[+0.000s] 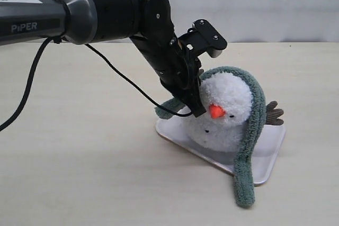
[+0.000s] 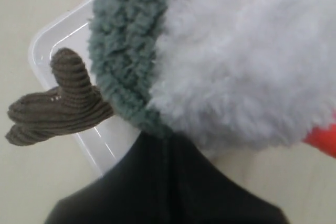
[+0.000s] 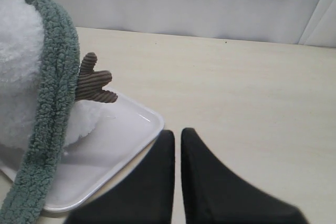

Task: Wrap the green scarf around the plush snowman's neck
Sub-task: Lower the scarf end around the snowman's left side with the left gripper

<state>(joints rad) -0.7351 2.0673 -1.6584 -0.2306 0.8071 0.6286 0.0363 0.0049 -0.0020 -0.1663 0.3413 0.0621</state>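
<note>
Exterior view: the snowman [image 1: 225, 112] sits on the tray [image 1: 267, 157], the scarf [image 1: 251, 130] draped over its head and trailing off the front edge. Left wrist view: the left gripper [image 2: 167, 145], jaws together, presses the scarf beside the head. Right wrist view: the right gripper [image 3: 177, 140] is closed on nothing. The scarf looks soft and light; its loose end seems best to grasp.

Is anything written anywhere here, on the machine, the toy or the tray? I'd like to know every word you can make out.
"PiPER": pale letters on the dark arm at the left of the exterior view.
A white strip on top of that same arm: too thin and angled to read.
The plush snowman, green scarf and white tray show no writing in any view.
</note>
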